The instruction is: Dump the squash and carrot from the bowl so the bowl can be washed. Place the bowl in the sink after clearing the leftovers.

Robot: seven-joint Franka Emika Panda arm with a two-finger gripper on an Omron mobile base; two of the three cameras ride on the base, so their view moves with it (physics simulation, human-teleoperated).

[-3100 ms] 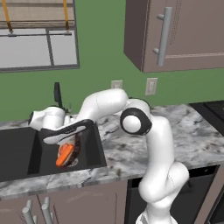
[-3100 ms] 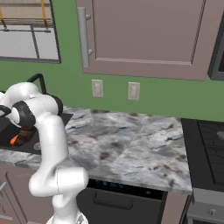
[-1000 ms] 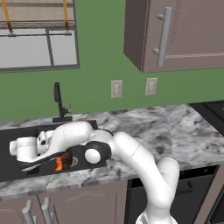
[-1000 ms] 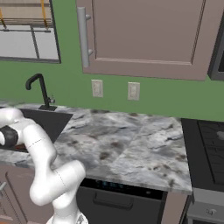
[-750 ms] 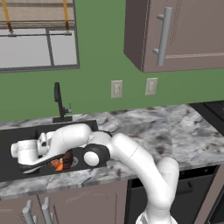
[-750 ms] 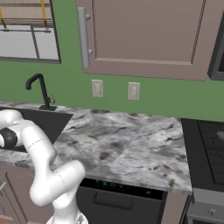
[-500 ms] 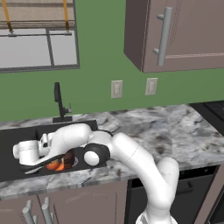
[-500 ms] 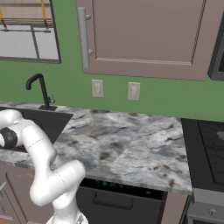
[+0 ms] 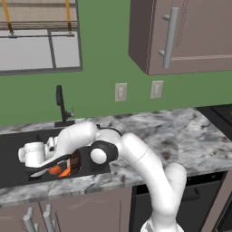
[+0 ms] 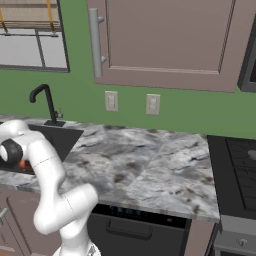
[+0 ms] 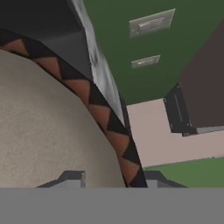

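- Three seconds back the arm arched over the sink's (image 9: 13, 149) right side with the bowl (image 9: 45, 169) held tilted near its edge; it has since swung low and leftward, folding down into the basin.
- The hand (image 9: 32, 154) has moved from high near the faucet to deep at the basin's left.
- The bowl has gone down with it and lies lower, still held steeply tilted.
- The orange pieces (image 9: 59, 170) were exposed at the start; most of them are still in view beside the bowl.
- In the right base view the arm has dropped leftward, uncovering the faucet (image 10: 44, 102).
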